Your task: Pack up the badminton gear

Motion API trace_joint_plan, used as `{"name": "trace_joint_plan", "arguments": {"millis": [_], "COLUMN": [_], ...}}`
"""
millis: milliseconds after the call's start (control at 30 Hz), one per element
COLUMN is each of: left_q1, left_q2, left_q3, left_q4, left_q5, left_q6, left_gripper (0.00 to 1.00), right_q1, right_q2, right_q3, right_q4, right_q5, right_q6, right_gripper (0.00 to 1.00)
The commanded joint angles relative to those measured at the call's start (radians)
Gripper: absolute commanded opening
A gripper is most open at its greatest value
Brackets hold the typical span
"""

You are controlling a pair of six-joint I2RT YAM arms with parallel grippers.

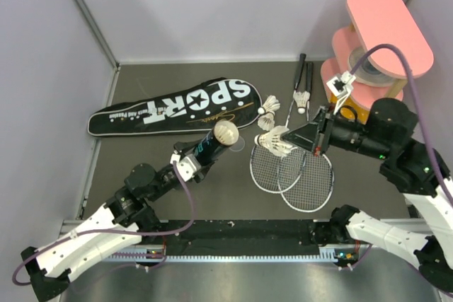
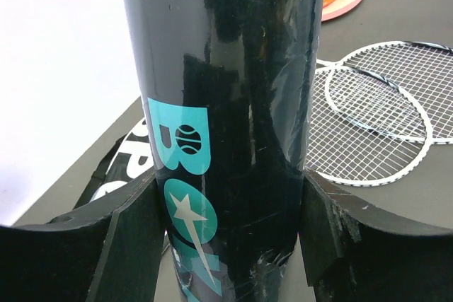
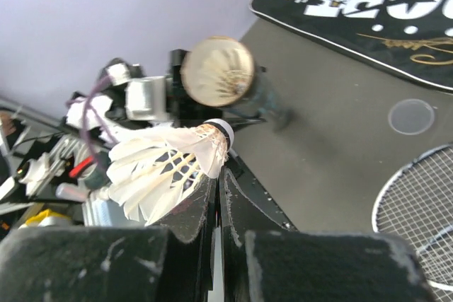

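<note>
Shuttlecock (image 3: 166, 171) pinched tight in our right claw (image 3: 216, 178), its cork end pointing ahead at the pale round mouth of the black shuttle tube (image 2: 233, 104), near it but apart. Our left claw (image 1: 203, 151) grips that tube around its body, tilting it up off the surface (image 1: 212, 196). Two rackets (image 1: 297, 167) lie overlapped just beneath our right claw. The SPORT bag (image 1: 177, 107) lies beyond our left claw.

Two rackets (image 1: 304, 182), four shuttlecocks (image 1: 274, 143), one shuttle tube (image 1: 209, 148), one bag (image 1: 177, 107), one pink stand (image 1: 389, 26).
</note>
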Motion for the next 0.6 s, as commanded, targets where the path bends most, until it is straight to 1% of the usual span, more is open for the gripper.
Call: {"name": "trace_joint_plan", "arguments": {"millis": [0,67,167,567], "left_q1": [-0.005,-0.005,-0.007,-0.005], "left_q2": [0.024,0.048,0.070,0.042], "left_q3": [0.013,0.020,0.033,0.026], "left_q4": [0.105,0.105,0.090,0.088], "left_q5": [0.030,0.034,0.042,0.091], "left_q6": [0.009,0.016,0.019,0.006], "left_gripper": [0.34,0.33,0.32,0.30], "right_q1": [-0.009,-0.008,-0.009,0.009], "right_q2": [0.044,0.076,0.102,0.238], "right_q3": [0.112,0.128,0.147,0.121], "right_q4": [-0.069,-0.067,-0.060,0.049], "right_q5": [-0.135,-0.157,-0.128,-0.144], "right_q6": [0.011,0.020,0.031,0.069], "right_gripper": [0.00,0.00,0.00,0.00]}}
